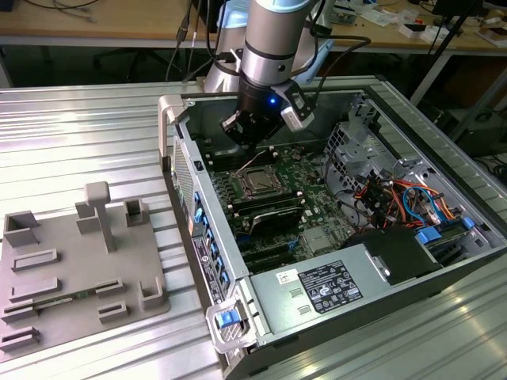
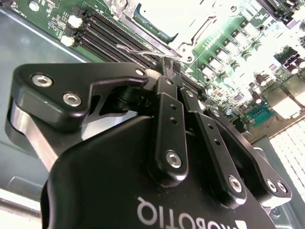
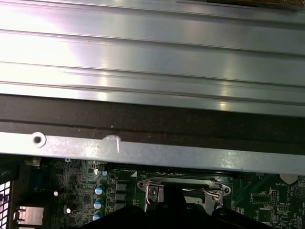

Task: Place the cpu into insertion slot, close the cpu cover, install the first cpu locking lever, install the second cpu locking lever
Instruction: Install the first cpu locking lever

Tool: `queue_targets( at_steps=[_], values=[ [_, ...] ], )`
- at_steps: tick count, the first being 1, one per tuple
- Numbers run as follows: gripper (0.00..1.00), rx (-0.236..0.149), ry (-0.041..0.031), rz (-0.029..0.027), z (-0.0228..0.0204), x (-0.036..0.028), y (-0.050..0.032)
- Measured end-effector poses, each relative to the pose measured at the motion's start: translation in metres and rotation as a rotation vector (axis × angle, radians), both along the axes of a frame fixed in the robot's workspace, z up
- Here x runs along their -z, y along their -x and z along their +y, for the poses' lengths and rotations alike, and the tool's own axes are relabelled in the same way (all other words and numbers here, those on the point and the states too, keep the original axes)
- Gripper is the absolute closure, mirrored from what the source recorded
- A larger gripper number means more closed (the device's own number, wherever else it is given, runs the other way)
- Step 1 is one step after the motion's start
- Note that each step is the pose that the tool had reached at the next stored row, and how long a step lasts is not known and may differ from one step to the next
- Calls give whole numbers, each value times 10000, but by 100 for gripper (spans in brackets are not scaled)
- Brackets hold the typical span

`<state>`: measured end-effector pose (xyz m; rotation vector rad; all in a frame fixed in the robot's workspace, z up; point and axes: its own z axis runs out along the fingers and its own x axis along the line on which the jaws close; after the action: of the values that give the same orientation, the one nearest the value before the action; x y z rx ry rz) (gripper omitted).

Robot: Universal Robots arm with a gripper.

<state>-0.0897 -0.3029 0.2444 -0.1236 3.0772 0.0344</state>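
Jaws (image 2: 172, 67) closed (pointing down) over insertion slot (image 1: 257, 180)

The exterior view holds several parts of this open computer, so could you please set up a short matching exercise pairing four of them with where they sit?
Things:
1. gripper
2. cpu
3. power supply box
4. grey fixture tray

Places:
A. outside the case, at the exterior view's left
B. near end of the case, label upward
C. in the socket on the motherboard
D. hanging just above the socket

Pairs: 1-D, 2-C, 3-B, 4-A

A lab: cluttered workbench (image 1: 119, 20), ribbed metal table (image 1: 79, 134).
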Motion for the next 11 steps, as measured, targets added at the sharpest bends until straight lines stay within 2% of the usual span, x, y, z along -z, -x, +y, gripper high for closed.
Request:
queue_targets(
  at_steps=[3, 8, 11],
  values=[
    [89, 0, 1, 0, 0, 62, -12],
    [89, -2, 1, 0, 0, 91, -23],
    [89, 0, 2, 2, 0, 114, -62]
  ],
)
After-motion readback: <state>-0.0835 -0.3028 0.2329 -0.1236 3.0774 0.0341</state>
